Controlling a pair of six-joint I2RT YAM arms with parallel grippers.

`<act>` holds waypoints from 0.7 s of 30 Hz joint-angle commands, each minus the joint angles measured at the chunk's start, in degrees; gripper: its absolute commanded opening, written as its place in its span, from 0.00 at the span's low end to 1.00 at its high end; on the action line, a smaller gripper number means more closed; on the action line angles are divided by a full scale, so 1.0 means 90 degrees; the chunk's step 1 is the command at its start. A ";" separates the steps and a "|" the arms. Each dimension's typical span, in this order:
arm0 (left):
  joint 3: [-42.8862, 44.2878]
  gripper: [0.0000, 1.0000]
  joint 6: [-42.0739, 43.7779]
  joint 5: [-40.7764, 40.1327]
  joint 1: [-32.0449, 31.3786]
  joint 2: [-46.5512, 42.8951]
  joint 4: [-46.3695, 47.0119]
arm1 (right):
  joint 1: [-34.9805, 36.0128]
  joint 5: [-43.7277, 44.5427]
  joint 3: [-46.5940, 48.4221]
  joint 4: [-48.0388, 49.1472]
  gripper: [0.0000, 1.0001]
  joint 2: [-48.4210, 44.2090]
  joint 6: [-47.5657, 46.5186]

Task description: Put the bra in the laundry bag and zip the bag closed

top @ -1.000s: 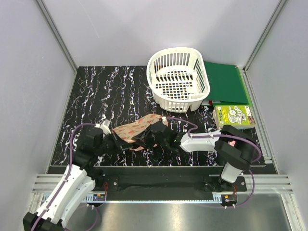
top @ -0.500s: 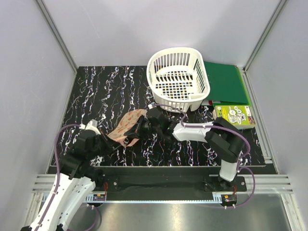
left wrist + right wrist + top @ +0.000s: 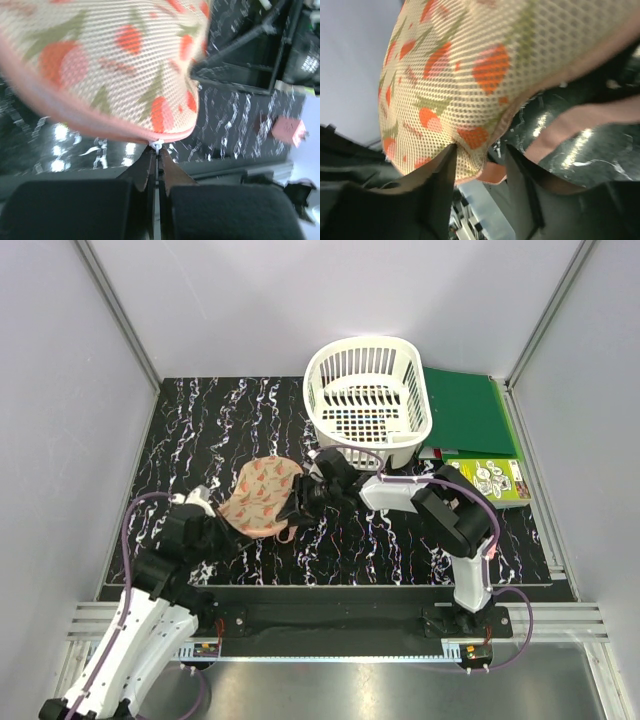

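My left gripper is pinched shut on the small white zipper pull at 8 o'clock of the peach-pink watermelon-print mesh laundry bag. My right gripper is opening at its 3 o'clock rim. The black fabric bra is hidden, presumably inside. I should hold the seam taut and draw the pull steadily.

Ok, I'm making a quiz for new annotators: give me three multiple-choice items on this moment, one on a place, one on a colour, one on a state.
1. Where is the laundry bag? A out of view; B between the left gripper and the right gripper, nearer than the basket; C inside the basket.
2. What colour is the basket? A white; B blue; C red.
3. The left gripper is: A wide open; B shut on the zipper pull; C out of view.
Answers: B, it spans both grippers in the top view; A, its slotted walls are white; B, the left wrist view shows it pinching the pull.
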 commanded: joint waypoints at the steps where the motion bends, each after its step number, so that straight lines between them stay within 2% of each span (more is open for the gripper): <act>1: -0.0331 0.00 0.0237 0.1431 0.0019 0.0304 0.1514 | 0.0215 0.1104 0.0202 -0.0868 0.66 -0.0760 -0.0176; 4: -0.0517 0.00 0.0061 0.1784 0.0009 0.0382 0.2140 | 0.0625 0.1846 -0.0051 -0.0938 0.74 -0.1287 0.0321; 10: -0.0673 0.00 0.0012 0.2175 -0.0069 0.0802 0.2707 | 0.1251 0.3332 -0.1076 -0.0686 0.80 -0.2313 0.1678; 16: -0.0791 0.00 -0.0105 0.2341 -0.0186 0.0948 0.3117 | 0.1349 0.3481 -0.1586 0.0233 0.79 -0.2355 0.2441; 21: -0.0771 0.00 -0.0096 0.2449 -0.0235 0.0968 0.3166 | 0.1349 0.3432 -0.1401 0.0419 0.71 -0.2130 0.2686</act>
